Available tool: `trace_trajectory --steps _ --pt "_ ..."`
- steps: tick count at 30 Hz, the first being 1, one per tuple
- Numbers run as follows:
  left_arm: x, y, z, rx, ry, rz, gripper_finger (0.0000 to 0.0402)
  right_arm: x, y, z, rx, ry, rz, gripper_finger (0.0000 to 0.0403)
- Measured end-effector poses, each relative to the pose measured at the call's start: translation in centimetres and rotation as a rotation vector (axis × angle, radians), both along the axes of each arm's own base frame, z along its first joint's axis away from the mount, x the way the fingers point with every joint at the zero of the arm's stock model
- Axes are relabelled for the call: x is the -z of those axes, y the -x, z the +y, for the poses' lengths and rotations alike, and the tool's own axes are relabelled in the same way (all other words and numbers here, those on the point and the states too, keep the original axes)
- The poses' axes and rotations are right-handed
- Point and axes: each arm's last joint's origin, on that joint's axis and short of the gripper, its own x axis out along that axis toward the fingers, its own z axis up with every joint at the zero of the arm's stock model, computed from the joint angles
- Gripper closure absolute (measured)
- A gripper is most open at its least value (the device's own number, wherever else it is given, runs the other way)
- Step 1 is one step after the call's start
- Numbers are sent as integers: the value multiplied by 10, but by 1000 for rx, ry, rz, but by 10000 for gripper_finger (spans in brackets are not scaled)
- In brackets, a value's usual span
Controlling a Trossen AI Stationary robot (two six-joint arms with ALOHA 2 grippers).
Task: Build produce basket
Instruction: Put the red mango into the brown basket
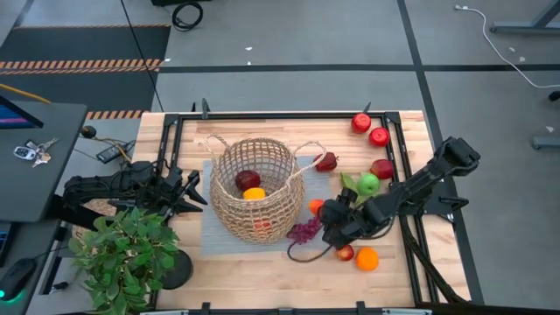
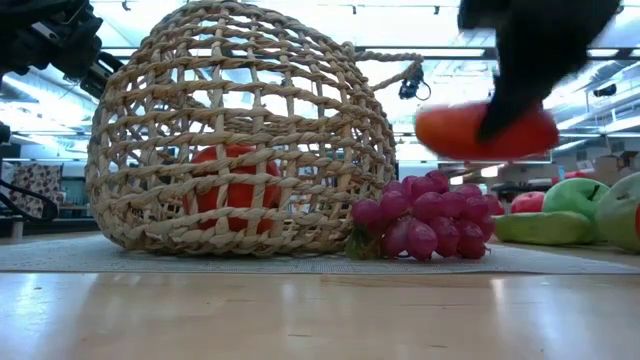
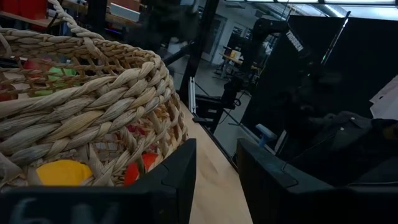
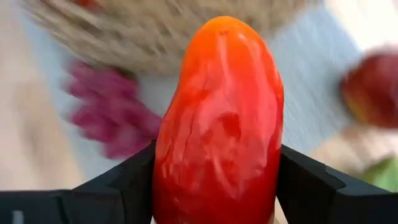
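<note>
Left gripper (image 1: 194,188) sits just beside the wicker basket (image 1: 254,197), which holds a dark red fruit and an orange one; its jaws stand slightly apart, holding nothing. Purple grapes (image 2: 425,215) lie against the basket's base. Right gripper (image 1: 325,210) is clamped on an orange-red fruit (image 4: 219,124), lifted near the basket. It looks light, smooth and likely slippery, so the mid-body grip seems best.

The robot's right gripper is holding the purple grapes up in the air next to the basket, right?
Not quite. The right gripper is holding an orange-red fruit up beside the basket; the right wrist view shows it. The purple grapes lie on the mat.
</note>
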Motion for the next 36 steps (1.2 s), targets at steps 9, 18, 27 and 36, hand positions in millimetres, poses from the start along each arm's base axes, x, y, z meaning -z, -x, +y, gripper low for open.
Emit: trace_trajectory --steps 9,18,27,36 --pt "0 0 0 0 0 1 280 -95 -13 36 -235 194 -222 131" --pt "0 0 0 0 0 1 280 -161 -23 35 -633 759 -147 130" --pt "0 0 0 0 0 1 280 -168 -26 30 -1012 1286 223 120" --pt "0 0 0 0 0 0 280 -170 -26 25 -1060 1532 499 115"
